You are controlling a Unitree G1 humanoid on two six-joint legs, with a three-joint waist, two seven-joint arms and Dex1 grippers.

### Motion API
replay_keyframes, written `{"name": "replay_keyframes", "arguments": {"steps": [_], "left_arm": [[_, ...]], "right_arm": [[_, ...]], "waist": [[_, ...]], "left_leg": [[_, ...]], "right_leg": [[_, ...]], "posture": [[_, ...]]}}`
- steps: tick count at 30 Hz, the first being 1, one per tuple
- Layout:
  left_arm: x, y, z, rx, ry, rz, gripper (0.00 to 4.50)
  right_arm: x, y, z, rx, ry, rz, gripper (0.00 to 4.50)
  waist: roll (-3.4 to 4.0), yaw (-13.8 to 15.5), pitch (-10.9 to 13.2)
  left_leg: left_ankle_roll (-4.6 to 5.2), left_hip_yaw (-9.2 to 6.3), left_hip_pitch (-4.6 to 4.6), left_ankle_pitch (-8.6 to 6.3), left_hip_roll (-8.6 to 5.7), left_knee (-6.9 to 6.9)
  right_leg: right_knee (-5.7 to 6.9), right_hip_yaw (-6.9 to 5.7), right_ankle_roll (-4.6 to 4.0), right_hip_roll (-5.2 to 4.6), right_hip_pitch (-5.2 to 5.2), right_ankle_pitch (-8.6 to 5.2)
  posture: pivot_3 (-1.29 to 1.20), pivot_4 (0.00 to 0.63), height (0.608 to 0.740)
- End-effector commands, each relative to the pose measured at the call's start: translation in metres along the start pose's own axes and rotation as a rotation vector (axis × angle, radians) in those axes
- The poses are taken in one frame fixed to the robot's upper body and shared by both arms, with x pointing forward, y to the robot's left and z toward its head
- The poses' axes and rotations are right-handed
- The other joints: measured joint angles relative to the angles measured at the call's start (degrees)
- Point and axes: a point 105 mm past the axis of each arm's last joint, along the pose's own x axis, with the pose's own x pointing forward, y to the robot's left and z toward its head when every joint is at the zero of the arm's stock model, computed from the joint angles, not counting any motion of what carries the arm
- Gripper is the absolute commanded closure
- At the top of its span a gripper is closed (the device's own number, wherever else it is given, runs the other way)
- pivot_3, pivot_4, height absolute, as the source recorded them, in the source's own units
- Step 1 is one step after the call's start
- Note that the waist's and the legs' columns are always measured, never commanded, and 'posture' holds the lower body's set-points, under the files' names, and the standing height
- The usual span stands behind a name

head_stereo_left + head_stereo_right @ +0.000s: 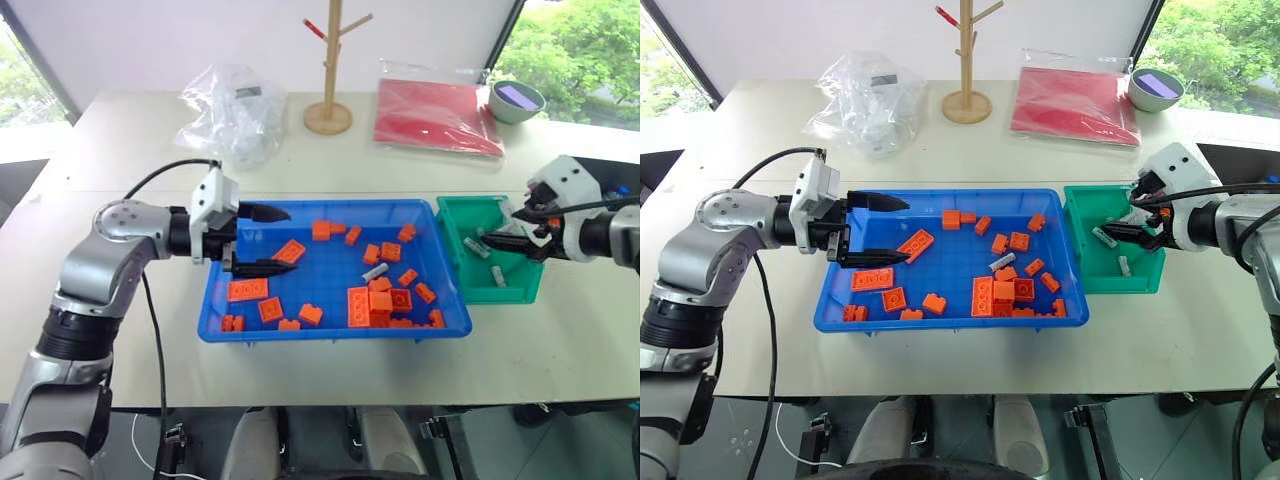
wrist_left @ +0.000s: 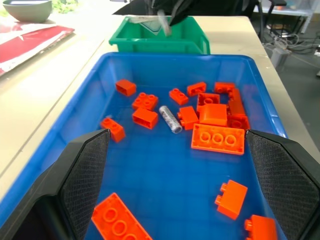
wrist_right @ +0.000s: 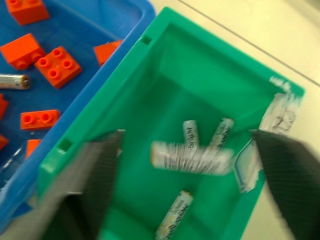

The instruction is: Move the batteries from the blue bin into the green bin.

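The blue bin [image 1: 300,334] holds several orange bricks [image 1: 368,305] and one silver battery [image 1: 375,271], seen again in the left wrist view as battery [image 2: 170,119]. My left gripper [image 1: 287,239] is open and level over the bin's left part, with nothing between its fingers. To the right, touching the blue bin, stands the green bin [image 1: 455,215] with batteries [image 1: 477,247] on its floor. My right gripper [image 1: 503,230] is open above it. In the right wrist view a blurred battery [image 3: 190,157] shows between the spread fingers [image 3: 95,185], apart from both, above other batteries [image 3: 174,215].
At the back of the table stand a wooden peg stand [image 1: 328,70], a crumpled clear plastic bag [image 1: 230,105], a red folder [image 1: 437,115] and a grey-green bowl [image 1: 516,100]. The bricks are spread across the blue bin.
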Motion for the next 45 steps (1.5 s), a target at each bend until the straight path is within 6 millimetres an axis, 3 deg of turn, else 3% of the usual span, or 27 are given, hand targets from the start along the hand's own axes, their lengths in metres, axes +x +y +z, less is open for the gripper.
{"name": "replay_keyframes", "arguments": {"steps": [1, 3, 6, 10, 14, 20, 26, 38, 43, 45], "left_arm": [[-0.003, 0.001, 0.008, 0.047, -0.008, 0.005, 0.0], [-0.003, 0.001, 0.008, 0.048, -0.006, 0.006, 0.0], [-0.004, 0.0, 0.008, 0.05, -0.003, 0.008, 0.0], [-0.002, -0.001, 0.01, 0.058, -0.003, 0.013, 0.0], [-0.007, -0.002, 0.009, 0.062, 0.003, 0.028, 0.0], [-0.01, -0.004, 0.006, 0.056, 0.014, 0.042, 0.0], [-0.009, -0.003, 0.008, 0.059, 0.01, 0.046, 0.0], [-0.009, 0.0, 0.011, 0.067, 0.006, 0.048, 0.0], [-0.009, 0.001, 0.011, 0.067, 0.006, 0.049, 0.0], [-0.009, 0.001, 0.011, 0.066, 0.005, 0.05, 0.0]], "right_arm": [[-0.004, 0.011, 0.042, -0.042, -0.142, 0.024, 0.09], [0.0, 0.025, 0.055, -0.031, -0.181, 0.075, 0.09], [0.019, 0.064, 0.062, 0.004, -0.192, 0.206, 0.09], [0.042, 0.091, 0.043, 0.101, -0.129, 0.252, 0.09], [0.048, 0.118, 0.019, 0.193, -0.06, 0.29, 0.09], [0.055, 0.135, 0.002, 0.256, -0.012, 0.3, 0.09], [0.069, 0.144, 0.001, 0.272, 0.001, 0.304, 0.09], [0.09, 0.153, -0.016, 0.151, 0.051, 0.27, 0.09], [0.088, 0.155, -0.013, 0.143, 0.032, 0.28, 2.29], [0.085, 0.153, -0.006, 0.151, 0.011, 0.282, 2.28]], "waist": [[0.01, -0.07, 0.01], [0.01, 0.11, 0.01], [0.0, 0.28, 0.0], [-0.01, 0.65, 0.0], [-0.01, 0.63, 0.0], [-0.01, 0.38, -0.01], [-0.01, 0.22, -0.01], [-0.04, 0.31, -0.02], [-0.04, 0.3, -0.02], [-0.04, 0.31, -0.02]], "left_leg": [[0.0, 0.02, -0.01, 0.0, 0.01, 0.0], [0.0, 0.0, -0.03, 0.0, 0.02, -0.01], [0.0, -0.06, -0.05, 0.0, 0.04, -0.03], [0.0, -0.06, -0.13, 0.0, 0.03, -0.02], [0.0, -0.06, -0.24, 0.0, -0.03, 0.04], [0.0, -0.06, -0.16, 0.0, -0.02, 0.05], [0.0, -0.08, -0.11, 0.0, 0.0, 0.01], [0.0, -0.08, -0.11, 0.0, -0.01, 0.02], [0.01, -0.08, -0.08, 0.0, -0.01, 0.02], [0.0, -0.08, -0.08, 0.0, -0.01, 0.02]], "right_leg": [[0.01, 0.03, 0.01, 0.01, -0.04, 0.0], [0.02, 0.02, 0.02, 0.03, -0.05, 0.01], [0.02, -0.01, 0.01, 0.05, -0.04, 0.01], [0.02, -0.03, 0.11, -0.02, -0.05, 0.07], [-0.03, -0.08, 0.12, -0.15, -0.04, 0.07], [0.0, -0.06, 0.09, -0.09, -0.02, 0.06], [0.04, -0.08, 0.11, -0.02, -0.02, 0.06], [0.02, -0.08, 0.1, -0.03, 0.01, 0.06], [0.01, -0.08, 0.08, -0.02, 0.03, 0.04], [0.01, -0.08, 0.09, -0.02, 0.03, 0.05]], "posture": [[0.0, 0.15, 0.736], [0.0, 0.15, 0.736], [0.0, 0.15, 0.736], [0.0, 0.15, 0.736], [0.0, 0.15, 0.736], [0.0, 0.15, 0.736], [0.0, 0.15, 0.736], [0.0, 0.15, 0.736], [0.0, 0.15, 0.736], [0.0, 0.15, 0.736]]}}
